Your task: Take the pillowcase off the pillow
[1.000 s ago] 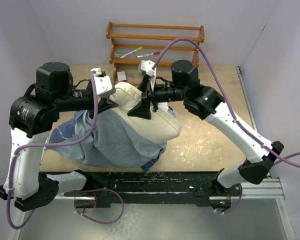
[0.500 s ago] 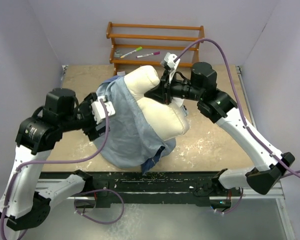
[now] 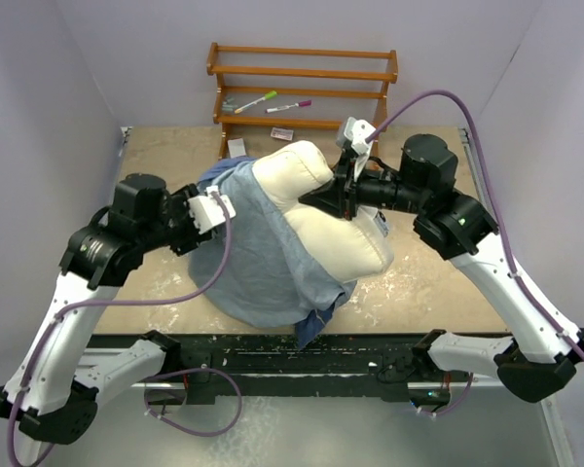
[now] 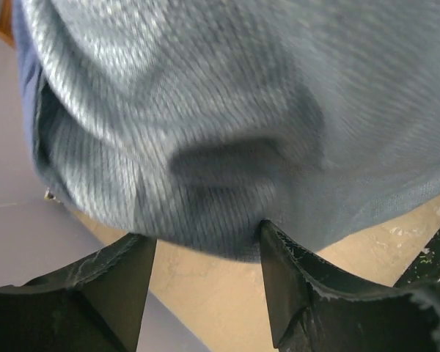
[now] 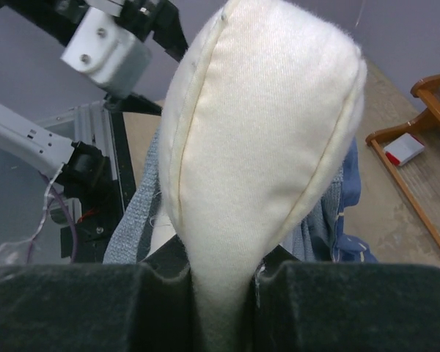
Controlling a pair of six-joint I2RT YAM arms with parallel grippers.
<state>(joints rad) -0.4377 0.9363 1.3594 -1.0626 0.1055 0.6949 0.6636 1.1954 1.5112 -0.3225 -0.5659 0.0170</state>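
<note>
While the right gripper clamps the pillow at frame centre, close the left gripper, gaping just beside the pillowcase at centre left, on cloth only, then pull toward lower left.

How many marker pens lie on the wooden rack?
2: a green-tipped marker left of centre on the wooden rack, a pink-tipped marker just right of it. Others could be hidden under the shelves.
</note>
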